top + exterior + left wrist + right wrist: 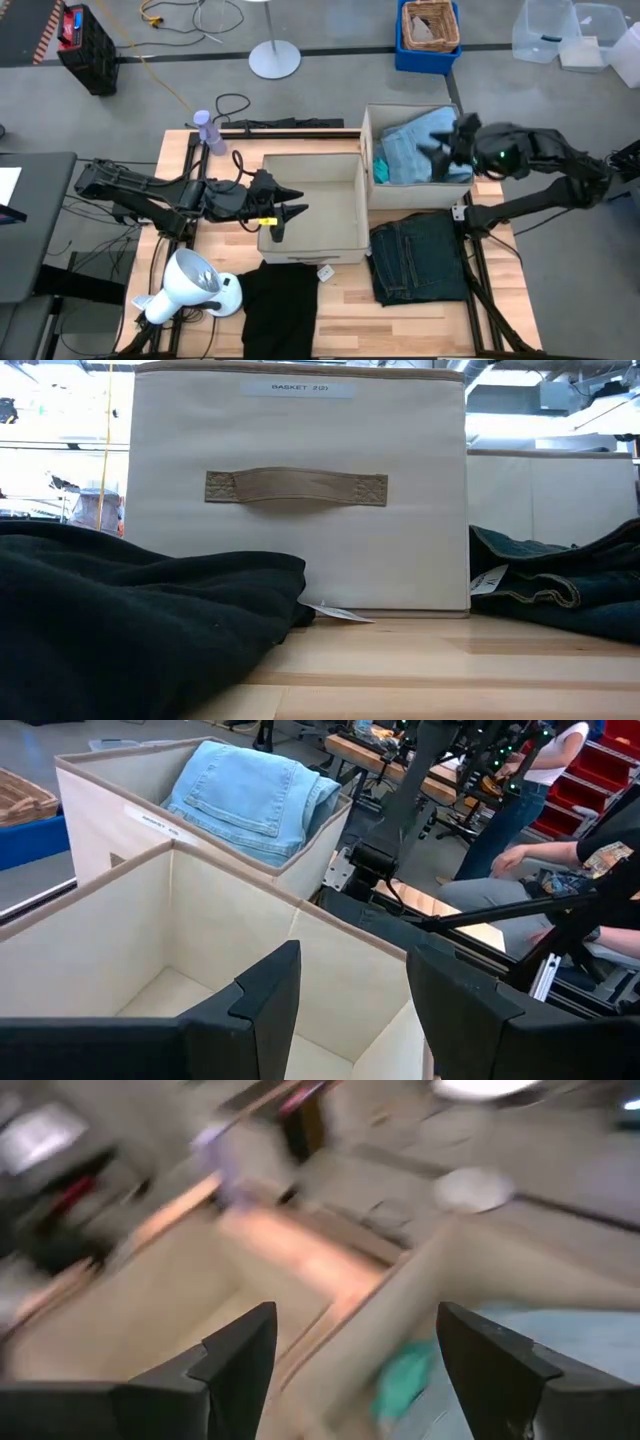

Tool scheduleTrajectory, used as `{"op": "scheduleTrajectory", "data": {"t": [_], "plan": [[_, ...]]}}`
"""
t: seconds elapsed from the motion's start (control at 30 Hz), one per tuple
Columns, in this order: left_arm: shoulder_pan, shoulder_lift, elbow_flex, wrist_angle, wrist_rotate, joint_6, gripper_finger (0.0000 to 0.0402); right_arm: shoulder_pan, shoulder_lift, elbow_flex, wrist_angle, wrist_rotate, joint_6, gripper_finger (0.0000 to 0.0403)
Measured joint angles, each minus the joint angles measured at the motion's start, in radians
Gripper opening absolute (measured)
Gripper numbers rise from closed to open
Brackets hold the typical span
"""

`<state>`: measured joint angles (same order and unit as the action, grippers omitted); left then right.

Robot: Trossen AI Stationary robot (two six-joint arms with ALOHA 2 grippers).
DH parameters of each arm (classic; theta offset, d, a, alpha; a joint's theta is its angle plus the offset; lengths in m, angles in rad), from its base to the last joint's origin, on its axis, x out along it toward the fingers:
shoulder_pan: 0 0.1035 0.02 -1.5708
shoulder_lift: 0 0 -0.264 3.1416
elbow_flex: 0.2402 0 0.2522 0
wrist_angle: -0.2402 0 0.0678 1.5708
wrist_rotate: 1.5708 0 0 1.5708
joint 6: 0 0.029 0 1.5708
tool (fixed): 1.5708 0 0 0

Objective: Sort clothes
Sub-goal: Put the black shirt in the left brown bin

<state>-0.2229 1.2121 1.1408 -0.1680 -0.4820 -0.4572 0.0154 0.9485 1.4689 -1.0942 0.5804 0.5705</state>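
Note:
The light blue jeans (415,150) and the teal top (381,168) lie in the far right beige box (366,135). The jeans also show in the left wrist view (250,800). The dark charcoal jeans (420,258) lie flat on the table in front of that box. The black garment (280,305) lies at the table's near edge and also shows in the low view (130,620). My left gripper (293,200) is open and empty over the left part of the empty near box (345,245). My right gripper (440,150) is open and empty above the light blue jeans.
A white lamp-like object (190,285) lies at the table's near left. A purple bottle (208,130) stands at the far left corner. People stand beyond the table in the left wrist view (520,850). A blue crate (428,35) sits on the floor beyond.

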Motion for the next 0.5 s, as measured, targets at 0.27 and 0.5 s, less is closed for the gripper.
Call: {"op": "scheduleTrajectory", "data": {"t": [0.27,0.5], "plan": [[0.010,0.000,0.000,0.000,0.000,0.003,0.0178,0.302,0.042,0.000,-0.069,-0.019,0.030,0.0281],[0.010,0.000,0.000,-0.005,0.000,0.004,0.0178,0.479,0.105,0.000,-0.107,-0.029,0.168,0.0281]]}}
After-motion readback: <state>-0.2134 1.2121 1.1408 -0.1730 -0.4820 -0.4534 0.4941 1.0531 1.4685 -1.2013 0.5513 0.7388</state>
